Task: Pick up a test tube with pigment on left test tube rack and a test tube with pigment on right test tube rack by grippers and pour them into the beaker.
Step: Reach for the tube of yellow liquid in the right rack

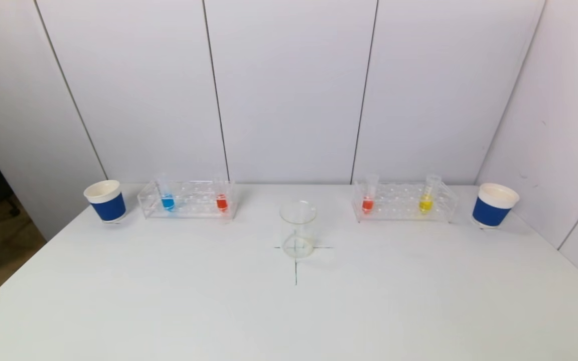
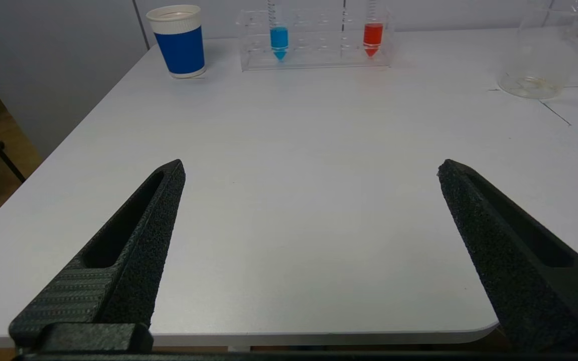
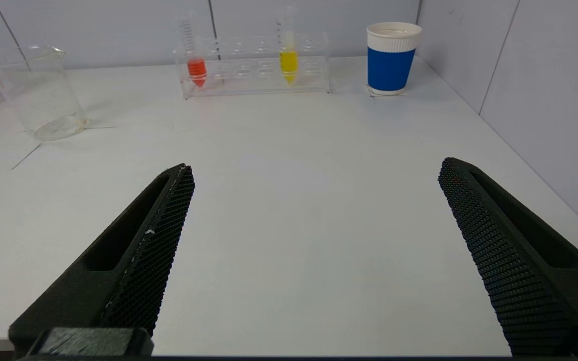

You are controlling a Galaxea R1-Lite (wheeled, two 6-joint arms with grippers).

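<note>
The clear glass beaker is seen upright on a cross mark at the middle of the white table, between the left test tube rack, which holds a blue-pigment tube and a red-pigment tube, and the right test tube rack, which holds a red tube and a yellow tube. A blue paper cup is placed just outside the left rack, and a second blue cup just outside the right rack. The left gripper and right gripper are held over the near table edge, well apart from the racks, each with jaws spread wide and nothing grasped.

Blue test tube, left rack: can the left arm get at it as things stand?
Probably yes. The left tool is open at the near table edge, and only bare table lies between it and the blue test tube standing in the left rack.
</note>
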